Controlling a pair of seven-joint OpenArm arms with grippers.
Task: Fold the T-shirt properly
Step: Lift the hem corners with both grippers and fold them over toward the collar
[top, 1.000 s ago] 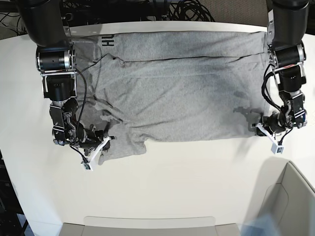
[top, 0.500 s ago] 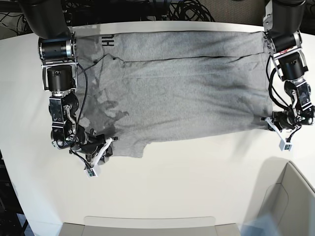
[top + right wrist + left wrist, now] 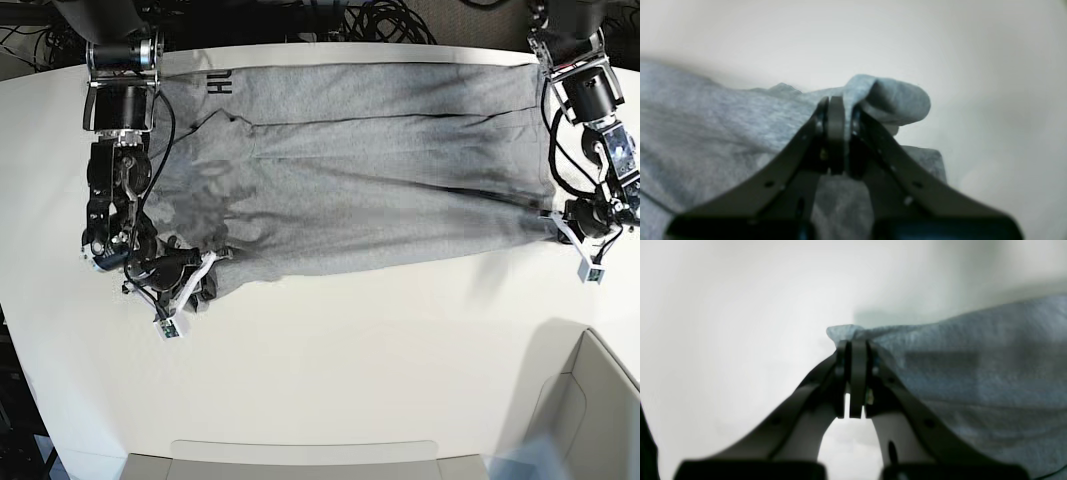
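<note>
The heather-grey T-shirt [image 3: 370,170] lies spread across the far half of the white table [image 3: 350,360], with black lettering showing at its far left corner. My right gripper [image 3: 203,272], on the left of the base view, is shut on a bunched fold of the T-shirt's [image 3: 723,123] near left corner; the right gripper's [image 3: 836,110] jaws pinch the cloth. My left gripper [image 3: 563,228], on the right of the base view, is shut on the T-shirt's [image 3: 973,373] near right corner, and the left gripper [image 3: 855,348] holds only its tip. The near edge runs taut between them.
A grey bin [image 3: 590,410] stands at the near right corner of the table. A flat grey tray edge [image 3: 300,462] lies along the near side. Black cables [image 3: 390,20] sit behind the table's far edge.
Both grippers have moved toward the far side of the table, dragging the T-shirt's near edge with them. The cloth between them is now stretched tighter and straighter.
</note>
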